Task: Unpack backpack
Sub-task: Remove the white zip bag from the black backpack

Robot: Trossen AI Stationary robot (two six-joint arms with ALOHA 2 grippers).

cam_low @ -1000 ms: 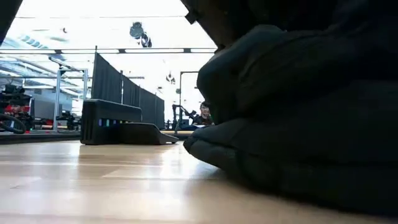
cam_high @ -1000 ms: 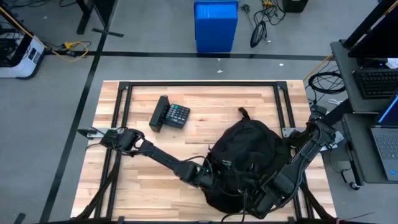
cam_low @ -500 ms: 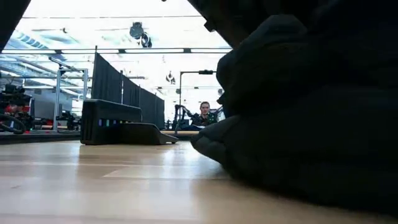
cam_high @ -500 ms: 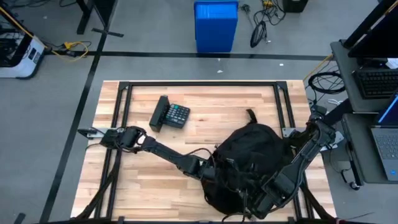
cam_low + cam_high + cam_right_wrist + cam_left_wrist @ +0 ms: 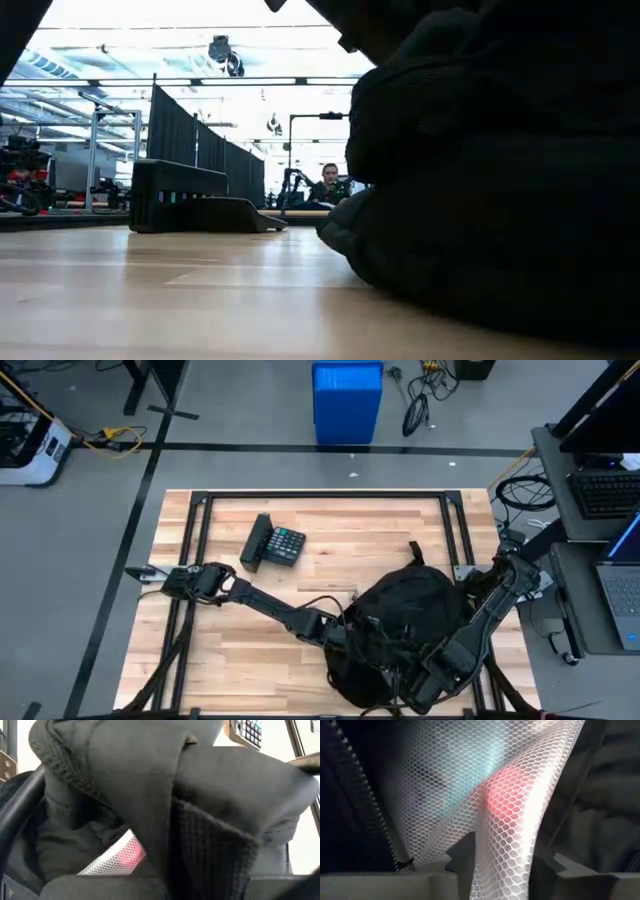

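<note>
On table, front-right part:
Backpack (image 5: pixel 405 622): black, lies on the wood table (image 5: pixel 330 525), near front edge, right of centre; top handle points to the far side. Fills right half of low view.
Left gripper (image 5: pixel 345 640): arm goes diagonal from left side of table, tip is at backpack's left side, inside the fabric. Left wrist view: white mesh (image 5: pixel 520 795) very close, sth red and sth light blue behind it, zipper (image 5: pixel 365 800) beside. Mesh fold sits betw. the fingers; pinched or not, cannot tell.
Right gripper (image 5: pixel 425 685): at backpack's front-right edge, by table front. Right wrist view: black fabric and strap close, bit of mesh w/ red glow lower down. Fingers: cannot tell.
Calculator (image 5: pixel 274 544): black, far-left part of table, well apart from backpack.
Behind table: blue bin (image 5: pixel 347 402) on floor; person (image 5: pixel 328 186) far back in low view.
</note>
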